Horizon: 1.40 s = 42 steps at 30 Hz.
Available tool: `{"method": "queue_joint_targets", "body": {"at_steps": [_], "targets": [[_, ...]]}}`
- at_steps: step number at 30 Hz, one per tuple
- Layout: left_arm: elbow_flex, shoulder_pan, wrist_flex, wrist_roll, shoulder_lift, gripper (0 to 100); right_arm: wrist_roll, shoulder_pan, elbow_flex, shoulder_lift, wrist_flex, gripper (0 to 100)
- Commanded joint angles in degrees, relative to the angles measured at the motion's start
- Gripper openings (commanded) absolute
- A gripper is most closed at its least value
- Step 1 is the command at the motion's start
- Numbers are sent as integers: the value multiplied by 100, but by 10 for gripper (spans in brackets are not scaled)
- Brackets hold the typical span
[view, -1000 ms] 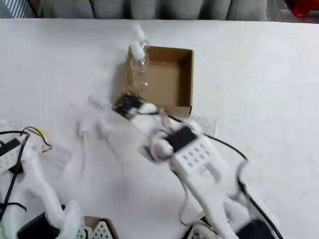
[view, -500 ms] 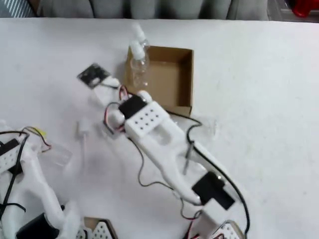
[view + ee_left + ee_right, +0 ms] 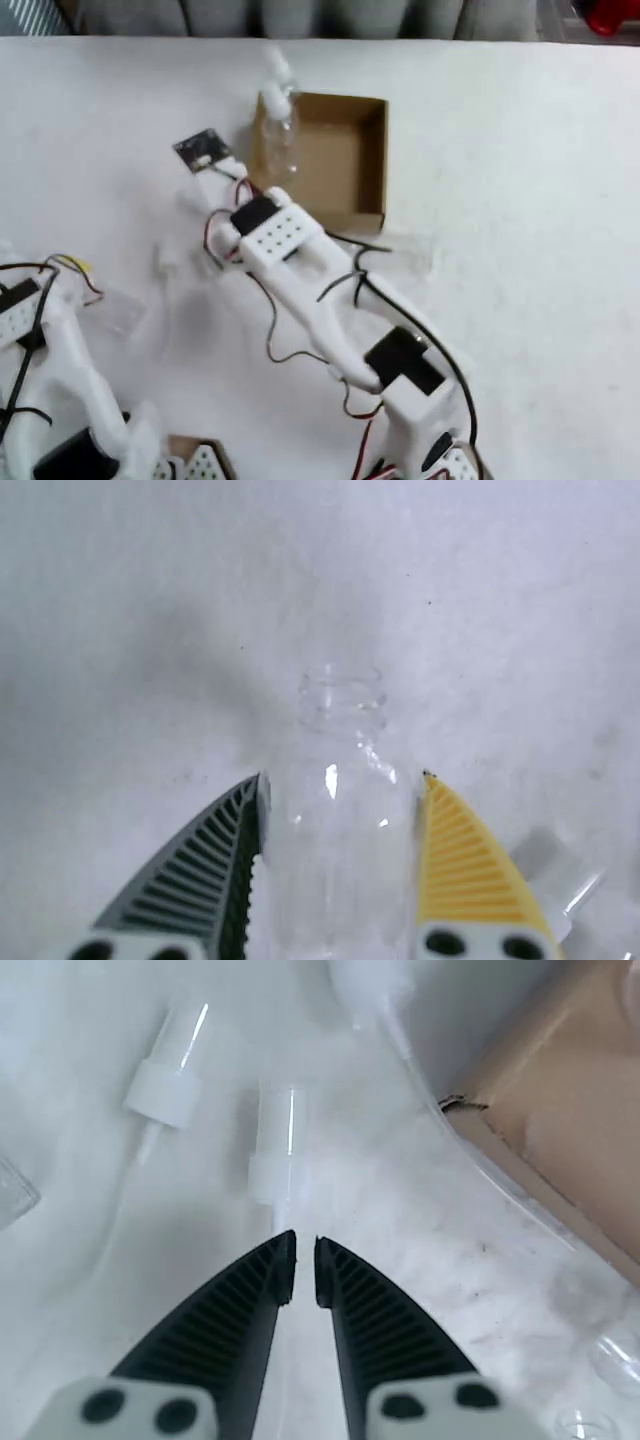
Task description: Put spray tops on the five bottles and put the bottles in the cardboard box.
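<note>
The left gripper (image 3: 340,780) has its grey and yellow jaws closed against the sides of a clear bottle (image 3: 340,820). The bottle's threaded neck is bare and points away from the gripper over the white table (image 3: 150,600). The right gripper (image 3: 297,1255) hovers low with its black jaws nearly together, a mere slit between them, gripping nothing. Just past its tips lies a white spray top (image 3: 275,1145), with a second spray top (image 3: 165,1085) beside it. The cardboard box (image 3: 380,160) sits open mid-table. Capped bottles (image 3: 278,125) stand at its left wall, though I cannot tell whether they are inside or outside it
</note>
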State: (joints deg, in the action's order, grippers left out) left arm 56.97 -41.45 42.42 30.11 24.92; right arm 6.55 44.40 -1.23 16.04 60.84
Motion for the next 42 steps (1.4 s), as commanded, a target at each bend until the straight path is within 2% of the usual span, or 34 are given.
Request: {"method": "queue_joint_targets", "body": {"at_steps": [1,11,14,18,32,42], "targets": [[-334,-4,-185,44,-31,20,35,-84,-334,22,-224,18],[-334,-4,-185,35,-31,20,62,-4,-220,207,-936,19],[-334,-4,-185,35,-31,20,97,48,-220,295,-971,59],[-334,-4,-185,35,-22,20,510,101,-220,426,-989,114],[-334,-4,-185,35,-13,20,580,435,-246,971,-1543,116],[-334,-4,-185,35,-31,20,580,409,-255,1226,-1736,111]]}}
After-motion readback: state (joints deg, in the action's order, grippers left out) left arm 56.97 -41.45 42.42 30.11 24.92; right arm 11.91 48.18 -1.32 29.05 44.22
